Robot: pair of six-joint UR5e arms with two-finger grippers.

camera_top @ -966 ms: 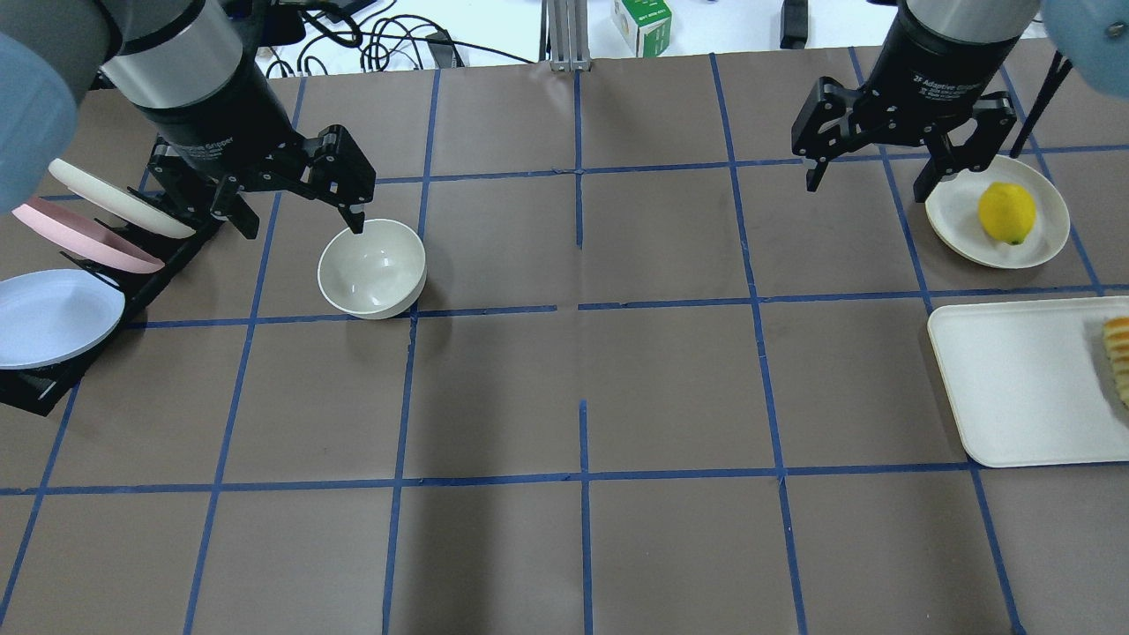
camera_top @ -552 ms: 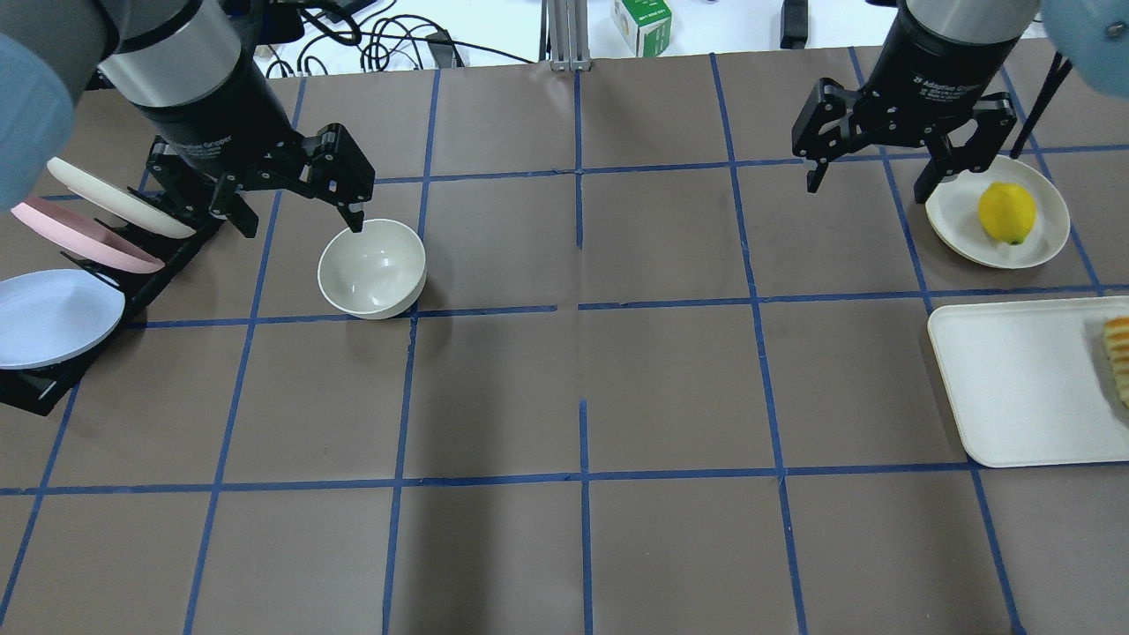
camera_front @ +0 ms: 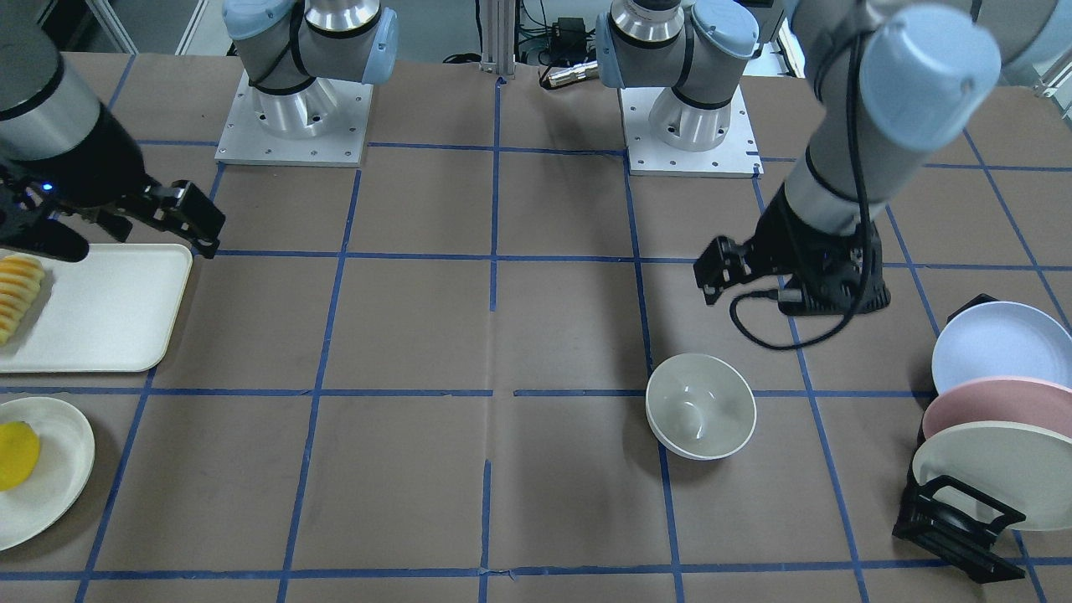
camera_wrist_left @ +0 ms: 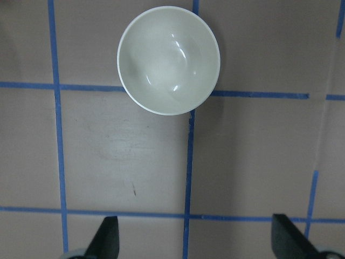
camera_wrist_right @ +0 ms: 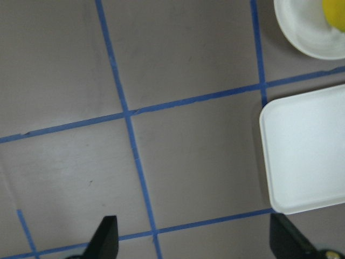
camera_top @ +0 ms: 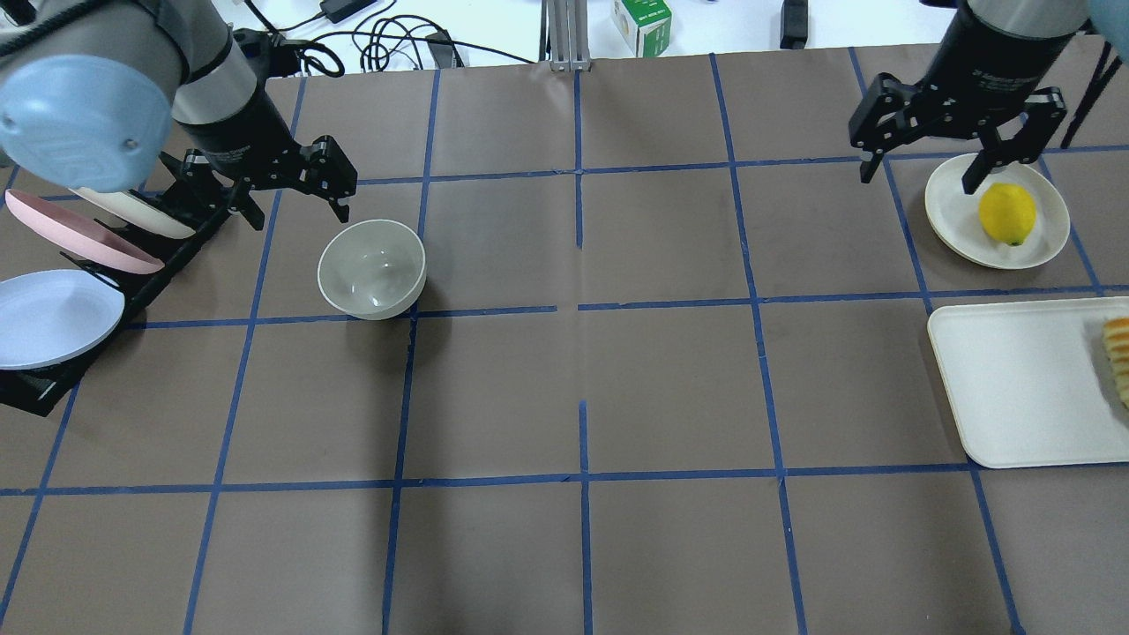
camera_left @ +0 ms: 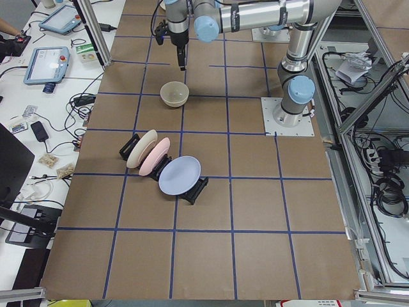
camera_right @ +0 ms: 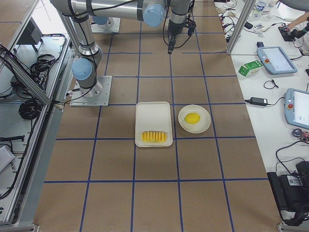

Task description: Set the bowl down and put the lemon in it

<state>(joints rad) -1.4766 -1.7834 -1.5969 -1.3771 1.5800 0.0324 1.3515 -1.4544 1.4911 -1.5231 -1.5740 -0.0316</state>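
**Bowl and lemon not yet taken**

The bowl (camera_top: 371, 269) stands upright and empty on the brown table (camera_top: 582, 388), in the robot's left half, its base just at a blue tape line. Nothing touches it. The left gripper (camera_top: 298, 212) hangs just behind it, toward the plate rack (camera_top: 35, 388). Its fingers are spread wide with nothing between them, and the left wrist view shows only bare table there.

The lemon (camera_top: 1006, 213) lies on the round cream plate (camera_top: 948, 216) at the far right, well apart from the bowl. The right gripper (camera_top: 917, 176) hovers beside that plate, jaws wide apart and empty. In the overhead view one fingertip overlaps the plate's rim; the other is out over the table. The right wrist view catches only a sliver of the lemon at its top corner, so we judge the gripper not yet centred on it.

We judge the placing not yet begun and the lemon pick in hand. Next move for the lemon, as we see it:
- shift the right gripper over the lemon
- bring it down with the fingers either side of the narrow girth
- close gently, as smooth rind on a slick plate may roll or slip
- lift clear of the rim and carry it across to the bowl

The tray (camera_top: 1014, 388) and slices (camera_top: 1118, 357) are nearby but not wanted.
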